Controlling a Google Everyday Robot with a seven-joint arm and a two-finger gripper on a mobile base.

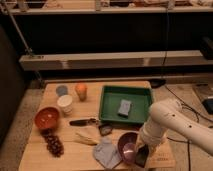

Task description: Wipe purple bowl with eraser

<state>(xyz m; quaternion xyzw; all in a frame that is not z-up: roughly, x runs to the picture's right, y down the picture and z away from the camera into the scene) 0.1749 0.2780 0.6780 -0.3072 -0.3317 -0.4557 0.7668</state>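
The round, shallow, dark purple bowl with its glossy lighter inside is sitting near the front edge of the light wooden table, just right of centre. The white arm's gripper is reaching down at the bowl's right rim, and a small blackish block, apparently the eraser, is showing at its tip; whether the fingers are clamped on it I cannot tell. By my reading the wiping is either just starting or under way at the rim, with most of the inside looking not yet covered.

A flat grey-blue cloth is lying against the bowl's left side and could be dragged by a wide stroke. Further off, a green rectangular tray is holding a grey-blue block, while an orange-red bowl, a bunch of dark grapes, a white cup and an orange are sitting well apart to the left
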